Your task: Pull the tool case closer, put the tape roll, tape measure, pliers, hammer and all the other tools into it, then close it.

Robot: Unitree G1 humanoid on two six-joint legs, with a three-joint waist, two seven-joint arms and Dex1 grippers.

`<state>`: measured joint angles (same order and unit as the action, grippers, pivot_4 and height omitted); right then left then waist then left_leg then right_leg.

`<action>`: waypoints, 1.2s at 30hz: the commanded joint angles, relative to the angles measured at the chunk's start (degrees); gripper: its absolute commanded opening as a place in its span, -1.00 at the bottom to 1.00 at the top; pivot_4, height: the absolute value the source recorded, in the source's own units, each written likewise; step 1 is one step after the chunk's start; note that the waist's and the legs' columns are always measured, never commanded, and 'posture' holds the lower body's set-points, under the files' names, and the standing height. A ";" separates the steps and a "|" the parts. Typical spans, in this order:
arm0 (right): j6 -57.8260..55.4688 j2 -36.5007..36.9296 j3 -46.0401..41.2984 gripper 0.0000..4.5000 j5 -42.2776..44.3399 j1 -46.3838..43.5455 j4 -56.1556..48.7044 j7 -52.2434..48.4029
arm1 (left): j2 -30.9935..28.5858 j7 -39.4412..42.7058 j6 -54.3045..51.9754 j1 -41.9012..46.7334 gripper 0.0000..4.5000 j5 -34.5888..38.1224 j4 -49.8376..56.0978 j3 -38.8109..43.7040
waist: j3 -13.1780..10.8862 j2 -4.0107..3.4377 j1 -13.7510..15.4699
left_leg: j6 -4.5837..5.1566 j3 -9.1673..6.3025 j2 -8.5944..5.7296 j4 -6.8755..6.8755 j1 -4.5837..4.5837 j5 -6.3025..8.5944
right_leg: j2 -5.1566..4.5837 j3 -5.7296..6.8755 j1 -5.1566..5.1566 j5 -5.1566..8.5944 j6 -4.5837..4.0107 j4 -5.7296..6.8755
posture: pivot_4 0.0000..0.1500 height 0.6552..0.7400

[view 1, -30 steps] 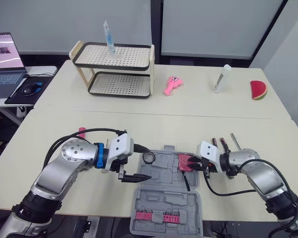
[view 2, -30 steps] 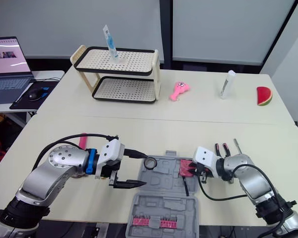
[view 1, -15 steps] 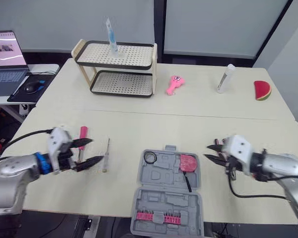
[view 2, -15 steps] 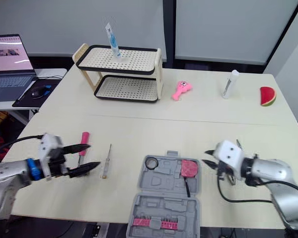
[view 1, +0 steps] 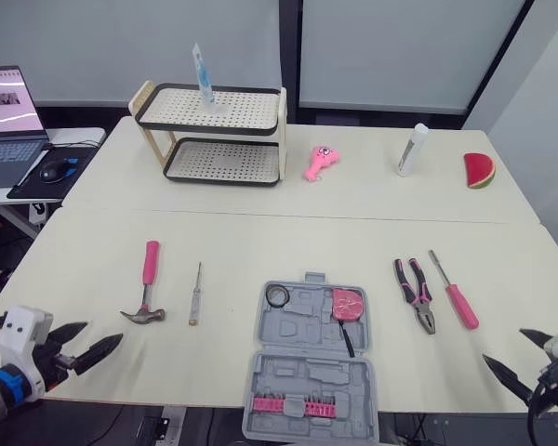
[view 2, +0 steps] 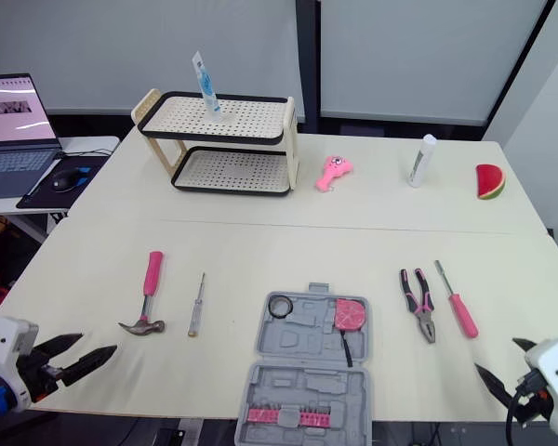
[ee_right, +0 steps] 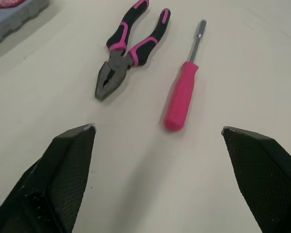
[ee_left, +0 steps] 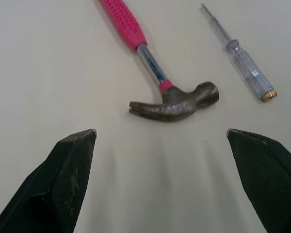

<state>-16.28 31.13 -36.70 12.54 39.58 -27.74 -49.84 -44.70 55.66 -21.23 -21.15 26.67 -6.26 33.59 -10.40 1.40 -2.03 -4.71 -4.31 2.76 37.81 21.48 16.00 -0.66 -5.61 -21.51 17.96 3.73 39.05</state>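
Tool case lies open and flat on the table, between the two grippers and apart from both. The left gripper is released: its two black fingers are spread wide with nothing between them. The right gripper is also spread open and empty.

In the head views, the case half farther from the grippers holds one tape roll and one pink tape measure. The half nearer to them holds a row of pink bits; I cannot count these.

The left wrist view shows closely what lies ahead of the left gripper: one hammer, its metal head just beyond the fingertips and its pink handle pointing away. One slim clear-handled screwdriver lies beside the hammer, toward the case, not touching it.

The right wrist view shows what lies ahead of the right gripper: one pair of pliers with black and pink handles, its jaws turned toward the gripper. One pink-handled screwdriver lies beside the pliers, on the side away from the case, and a corner of the case is also seen.

Counted: two screwdrivers, one hammer and one pair of pliers are outside the case.
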 commanded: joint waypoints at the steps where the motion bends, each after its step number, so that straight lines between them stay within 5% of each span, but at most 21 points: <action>1: 2.89 -0.23 0.14 0.99 0.40 0.52 0.31 0.81 | 0.22 -0.28 -1.17 -1.39 1.00 1.36 2.41 1.99 | 0.00 0.00 -0.01 | -0.01 0.02 0.00 0.00 0.00 0.00 | 0.00 -0.02 0.00 0.11 -0.13 0.00 | 1.00 0.88; 13: 2.97 0.94 0.70 0.99 1.43 1.20 -1.11 1.35 | -1.92 5.62 -1.26 -4.44 1.00 2.84 15.00 -1.29 | 0.00 0.00 0.14 | -0.12 0.07 -0.02 -0.02 0.01 0.07 | -0.06 -0.04 0.01 0.33 -0.20 -0.04 | 1.00 0.88; 28: -2.20 -0.72 7.90 0.99 0.98 4.02 -14.01 5.38 | -5.53 22.14 9.00 11.76 1.00 4.26 25.10 -19.85 | -0.03 -0.20 0.15 | -0.13 0.07 -0.02 -0.05 0.00 0.08 | -0.05 -0.03 0.04 0.24 -0.05 -0.05 | 1.00 0.88; 36: -10.84 -4.33 21.50 0.99 -6.99 -5.10 -13.77 18.21 | -4.61 27.86 8.96 23.51 1.00 7.70 26.87 -27.81 | -0.07 -0.20 0.09 | -0.13 0.04 -0.05 -0.03 0.11 0.08 | -0.05 -0.04 -0.05 0.28 -0.14 -0.09 | 1.00 0.88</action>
<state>-25.31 27.35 -17.05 6.92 35.63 -40.89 -34.29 -49.69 82.43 -12.19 0.94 32.40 18.54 6.57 -10.47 1.20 -1.94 -4.84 -4.28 2.70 37.78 21.64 16.07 -0.70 -5.64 -21.63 18.11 3.81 38.97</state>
